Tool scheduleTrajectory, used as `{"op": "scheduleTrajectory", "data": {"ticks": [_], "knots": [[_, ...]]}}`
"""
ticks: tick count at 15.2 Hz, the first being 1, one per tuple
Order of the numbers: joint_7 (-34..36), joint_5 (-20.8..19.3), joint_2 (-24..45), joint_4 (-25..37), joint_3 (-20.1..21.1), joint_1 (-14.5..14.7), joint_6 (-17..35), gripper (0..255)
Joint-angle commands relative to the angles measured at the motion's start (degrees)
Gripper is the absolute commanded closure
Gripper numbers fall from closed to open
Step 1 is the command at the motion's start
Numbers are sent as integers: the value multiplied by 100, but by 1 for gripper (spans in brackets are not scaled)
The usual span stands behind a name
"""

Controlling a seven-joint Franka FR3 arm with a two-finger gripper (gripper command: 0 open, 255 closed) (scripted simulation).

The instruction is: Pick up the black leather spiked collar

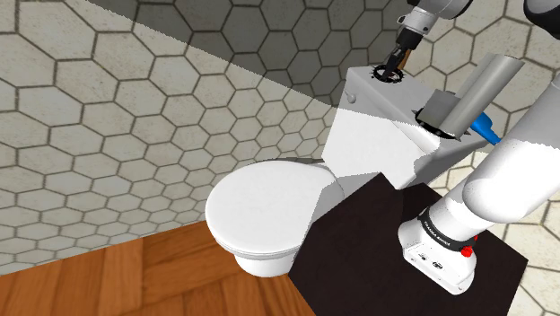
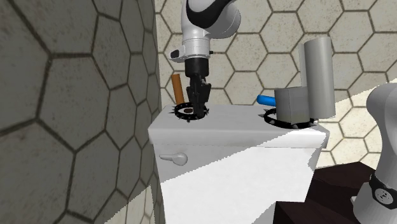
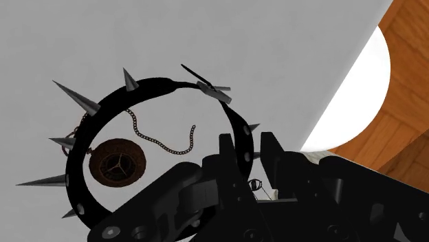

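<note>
A hexagon-tiled wall point(image 1: 108, 108) runs behind the toilet and, in the second exterior view, a second stretch of it point(image 2: 76, 95) closes in at the frame's left, just beside the tank's end. The white tank point(image 1: 377, 144) sits at the shoulder view's upper right, with the closed bowl lid point(image 1: 265, 211) in the centre, the wood floor point(image 1: 135, 278) at lower left and the dark stand point(image 1: 359, 238) at lower right.

The tank lid point(image 2: 235, 124) is a narrow ledge, bare through its middle and crowded at both ends. The arm point(image 2: 207, 25) comes straight down over its left end in the second exterior view.

At the right end, a tall grey cylinder point(image 2: 318, 70) and a grey box point(image 2: 291, 105) stand on a second spiked ring point(image 2: 275, 119), with a blue object point(image 2: 266, 99) behind. These are well apart from the end effector point(image 2: 198, 109).

The black spiked collar point(image 2: 181, 109) lies flat at the lid's left end, near the edge and the side wall. A brown cylinder point(image 2: 176, 86) stands just behind it.

In the wrist view the end effector is drawn in narrow, its fingers point(image 3: 230, 148) on either side of the collar's band and pinching it. A round brown watch-like piece point(image 3: 118, 163) and a thin chain point(image 3: 161, 141) lie inside the ring.
</note>
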Motion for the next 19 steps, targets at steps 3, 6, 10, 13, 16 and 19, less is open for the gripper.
{"op": "scheduleTrajectory", "data": {"ticks": [3,6,10,13,16,19], "knots": [[23,-16,-18,53,-3,1,-63,255],[97,-71,-84,212,-12,5,-264,255],[186,-130,-154,442,-21,6,-539,255],[247,-164,-192,631,-28,4,-750,255],[303,-187,-217,833,-34,-2,-965,255],[323,-194,-224,914,-36,-5,-1049,255]]}}
